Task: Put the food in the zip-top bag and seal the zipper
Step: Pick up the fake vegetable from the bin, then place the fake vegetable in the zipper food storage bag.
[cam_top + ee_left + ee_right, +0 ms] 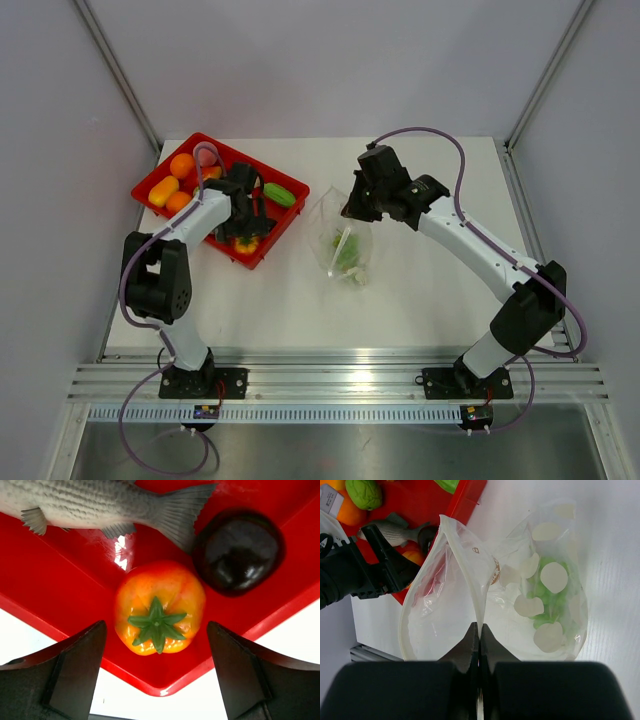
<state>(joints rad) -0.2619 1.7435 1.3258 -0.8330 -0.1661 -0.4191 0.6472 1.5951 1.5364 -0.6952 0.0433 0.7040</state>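
Left gripper hangs open astride the tomato in the tray corner: it should drop straight, clamp at mid-girth clear of the rim, then carry to the bag, whose lip the right gripper pinches open beside the tray.

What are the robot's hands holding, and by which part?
The right gripper pinches the zip-top bag by its mouth edge. The left gripper holds nothing, open over an orange tomato.

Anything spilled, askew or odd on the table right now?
Nothing spilled or damaged. Only the red tray sits skewed to the table edges. The right gripper pinches the zip-top bag at its mouth, green food inside.
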